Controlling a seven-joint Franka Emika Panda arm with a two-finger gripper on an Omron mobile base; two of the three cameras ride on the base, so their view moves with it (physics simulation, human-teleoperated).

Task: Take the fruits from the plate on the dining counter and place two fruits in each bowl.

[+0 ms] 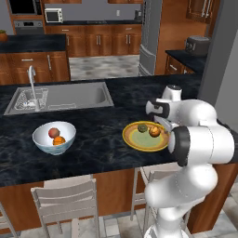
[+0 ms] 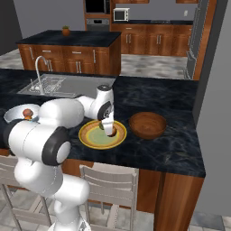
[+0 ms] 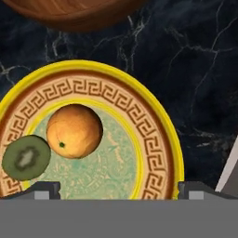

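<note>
The gripper [image 3: 119, 188] hangs over the plate [image 3: 160, 135], jaws apart. A dimpled yellow-orange fruit [image 3: 74, 131] and sliced green fruit [image 3: 26, 157] sit left of frame centre on the patterned plate.

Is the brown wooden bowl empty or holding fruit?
Empty: the wooden bowl shows a bare inside in the right base view, while two fruits remain on the plate.

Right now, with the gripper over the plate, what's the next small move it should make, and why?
Probably ease the gripper down over the orange fruit and close on it. Its fingers stand open with nothing between them. The white bowl already holds two fruits, the wooden bowl looks empty, and the orange fruit and a green one remain on the plate.
</note>
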